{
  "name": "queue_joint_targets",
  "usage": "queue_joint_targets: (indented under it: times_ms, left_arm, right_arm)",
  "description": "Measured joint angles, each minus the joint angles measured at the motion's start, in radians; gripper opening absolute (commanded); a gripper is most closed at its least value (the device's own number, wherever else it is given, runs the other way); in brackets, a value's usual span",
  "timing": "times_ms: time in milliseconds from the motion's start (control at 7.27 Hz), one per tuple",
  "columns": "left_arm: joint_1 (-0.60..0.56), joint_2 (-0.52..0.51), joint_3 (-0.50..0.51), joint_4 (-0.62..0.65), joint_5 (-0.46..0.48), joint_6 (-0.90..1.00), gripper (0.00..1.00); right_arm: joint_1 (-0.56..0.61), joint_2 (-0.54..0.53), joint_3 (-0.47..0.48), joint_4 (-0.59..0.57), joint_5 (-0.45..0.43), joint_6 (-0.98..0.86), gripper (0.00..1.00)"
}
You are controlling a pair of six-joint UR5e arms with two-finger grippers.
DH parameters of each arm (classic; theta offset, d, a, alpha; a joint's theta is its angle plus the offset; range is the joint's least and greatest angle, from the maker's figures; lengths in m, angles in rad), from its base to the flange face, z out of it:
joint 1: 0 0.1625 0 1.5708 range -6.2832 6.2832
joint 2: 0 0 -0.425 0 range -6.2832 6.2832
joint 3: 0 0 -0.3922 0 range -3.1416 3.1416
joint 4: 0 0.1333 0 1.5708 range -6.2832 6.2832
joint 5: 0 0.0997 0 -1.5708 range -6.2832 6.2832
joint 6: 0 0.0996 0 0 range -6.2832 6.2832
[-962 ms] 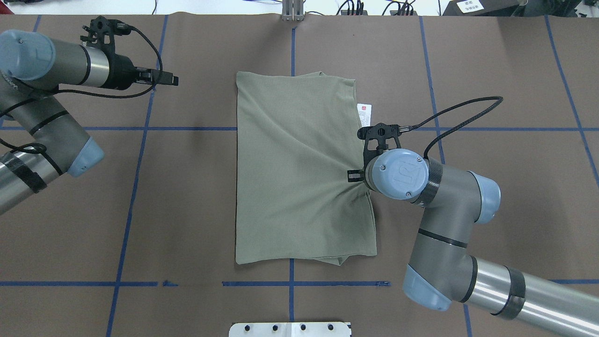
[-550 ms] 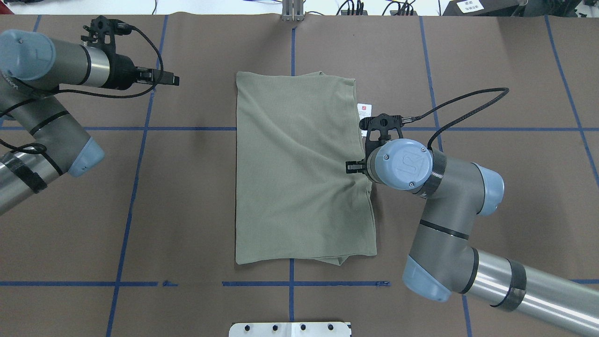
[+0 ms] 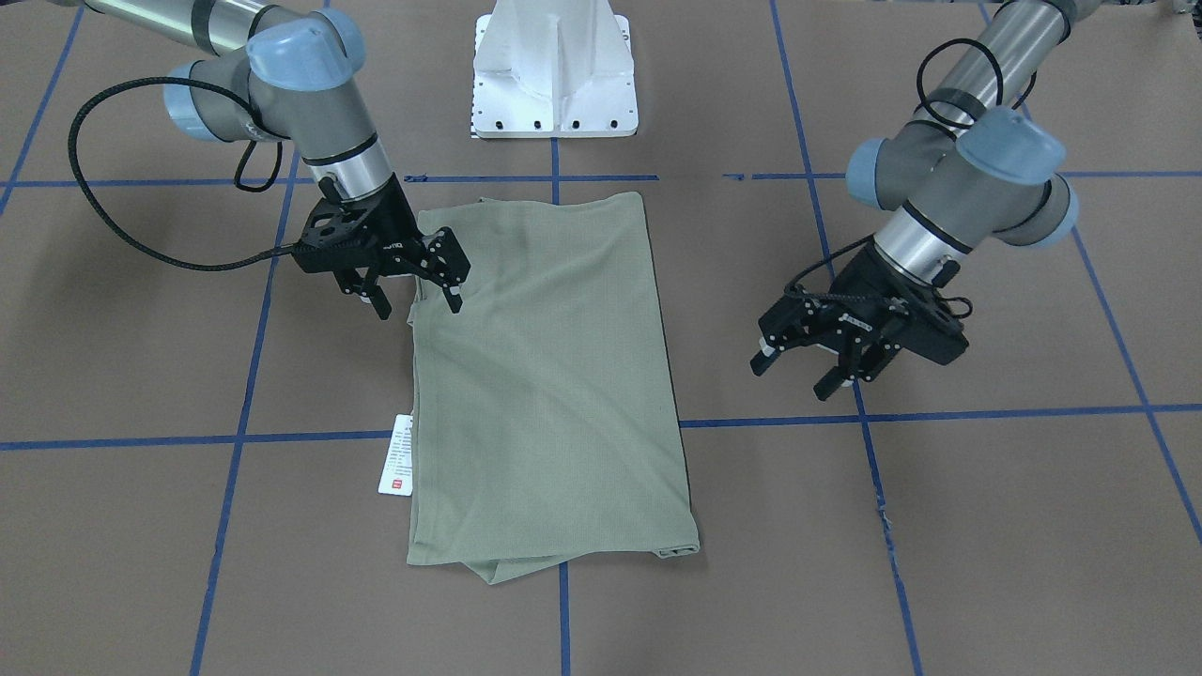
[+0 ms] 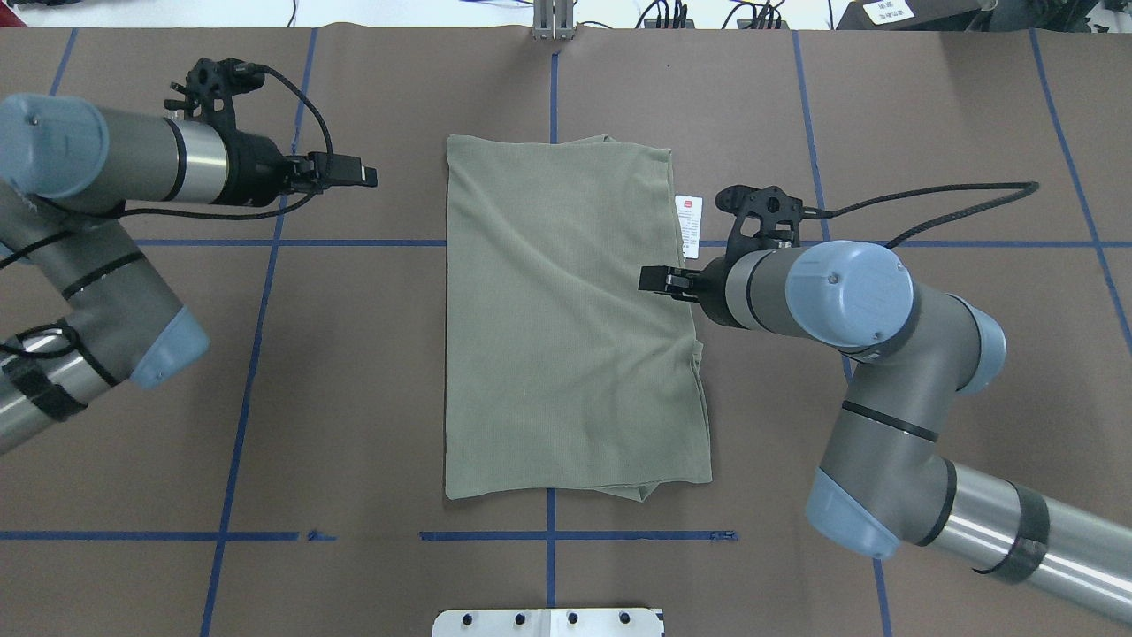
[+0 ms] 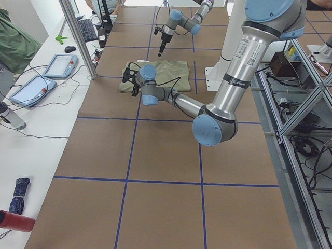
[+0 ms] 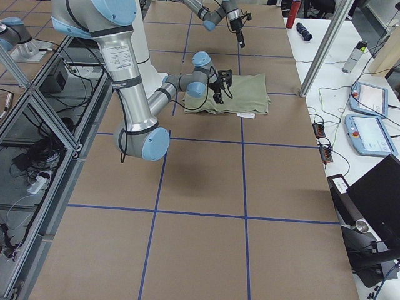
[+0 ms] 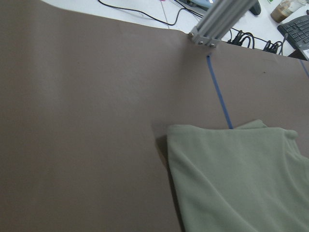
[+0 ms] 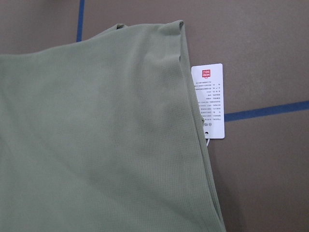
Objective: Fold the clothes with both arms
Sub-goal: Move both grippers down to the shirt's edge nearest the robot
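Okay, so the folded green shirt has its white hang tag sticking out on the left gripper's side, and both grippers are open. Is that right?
Not quite. The hang tag sticks out of the shirt on the right gripper's side, as the overhead exterior view shows. The rest holds: the front-facing view shows both that gripper and the left gripper open.

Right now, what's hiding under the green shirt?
A white paper tag sticks out at the shirt's edge, and a lower folded layer of the same fabric peeks out at one end. Anything else beneath is covered, so I cannot tell.
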Motion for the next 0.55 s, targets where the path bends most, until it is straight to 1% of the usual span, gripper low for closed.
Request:
queue_joint_targets:
  times_ms: [138, 275, 412, 550]
  left_arm:
    - [0.083, 0.082, -0.118, 0.007, 0.068, -0.077, 1.00]
    - [0.183, 0.168, -0.227, 0.009, 0.158, -0.161, 1.00]
    - [0.293, 0.235, -0.305, 0.010, 0.265, -0.266, 1.00]
    - [0.390, 0.269, -0.342, 0.011, 0.369, -0.380, 0.96]
  right_arm:
    - [-0.030, -0.068, 0.065, 0.028, -0.031, 0.113, 1.00]
    - [-0.083, -0.125, 0.121, 0.046, -0.097, 0.214, 1.00]
    - [-0.148, -0.162, 0.151, 0.084, -0.183, 0.296, 1.00]
    - [-0.210, -0.196, 0.161, 0.144, -0.269, 0.356, 1.00]
